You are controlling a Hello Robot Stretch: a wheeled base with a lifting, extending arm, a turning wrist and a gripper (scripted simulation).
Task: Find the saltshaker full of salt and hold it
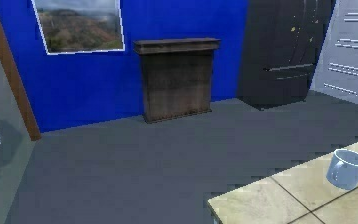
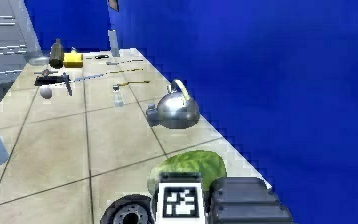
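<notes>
**A:** Closest to me is the gripper [image 2: 127,211], low at the arm side view's bottom edge, next to a white marker square [image 2: 180,203] on the dark arm [image 2: 249,200]. A green lettuce [image 2: 192,166] lies on the tiled counter [image 2: 57,150] right behind it

**B:** Is it holding anything?

**A:** Honestly can't tell. The lettuce sits right at its far end and I can't make the fingers out

**B:** And the saltshaker?

**A:** There's a little pale pot [image 2: 117,97] with a dark top farther along the counter, left of the metal kettle [image 2: 175,110] and well apart from the gripper. Could be it, but it's too small to be sure. Left of that are a small dark thing [image 2: 69,88] and a white ball [image 2: 45,92]. Beyond them are a dark bottle [image 2: 56,52] and a yellow block [image 2: 74,60]

**B:** Rest of the room?

**A:** In the forward view there's a blue wall [image 1: 107,85] with a brown cabinet [image 1: 177,78] against it and a landscape picture [image 1: 79,25] up left. A dark fridge [image 1: 282,50] stands to the right, and a bluish cup [image 1: 345,167] sits on the counter corner
</notes>
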